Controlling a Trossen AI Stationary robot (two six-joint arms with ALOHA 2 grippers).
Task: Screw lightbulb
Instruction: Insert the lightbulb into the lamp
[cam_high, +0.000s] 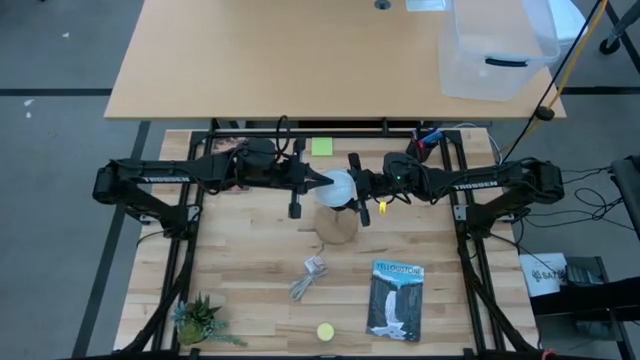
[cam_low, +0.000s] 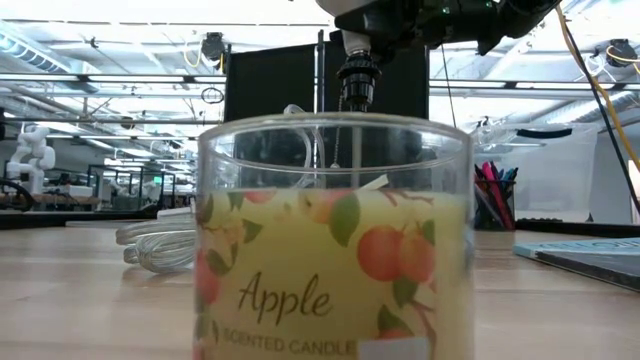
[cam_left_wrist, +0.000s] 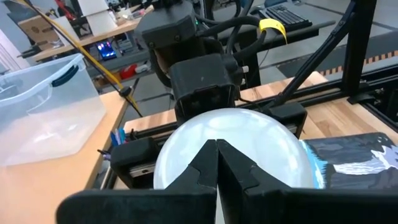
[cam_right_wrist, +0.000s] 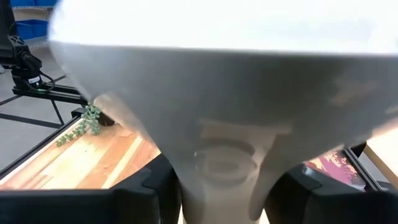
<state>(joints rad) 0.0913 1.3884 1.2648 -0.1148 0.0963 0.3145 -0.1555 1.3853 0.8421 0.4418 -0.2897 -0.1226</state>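
Observation:
The lightbulb (cam_high: 338, 187), white dome up and screw base (cam_low: 357, 75) down, sits in the black socket over the round wooden base (cam_high: 338, 226). My right gripper (cam_high: 356, 189) comes in from the table's right and is partly open around the bulb. My left gripper (cam_high: 322, 180) comes in from the left with its fingers shut; its tips (cam_left_wrist: 216, 163) stand at the left side of the white dome (cam_left_wrist: 249, 134). In the right wrist view the bulb (cam_right_wrist: 224, 93) fills most of the picture. My right gripper has the bulb's grey tapered neck (cam_right_wrist: 224, 165) between its two fingers (cam_right_wrist: 155, 186), just under the dome. The fingers come level from the table's right. The bulb is upright and in the socket, above the wooden base. My left gripper's shut tips are at the dome; I cannot tell whether they touch it.
An apple candle jar (cam_low: 335, 240) stands at the near edge, a book (cam_high: 397, 298) near right, a small plant (cam_high: 200, 322) near left, and a cable with adapter (cam_high: 310, 276) in front of the wooden base. A green note (cam_high: 321, 147) lies far. A clear bin (cam_high: 495, 50) sits on the far table.

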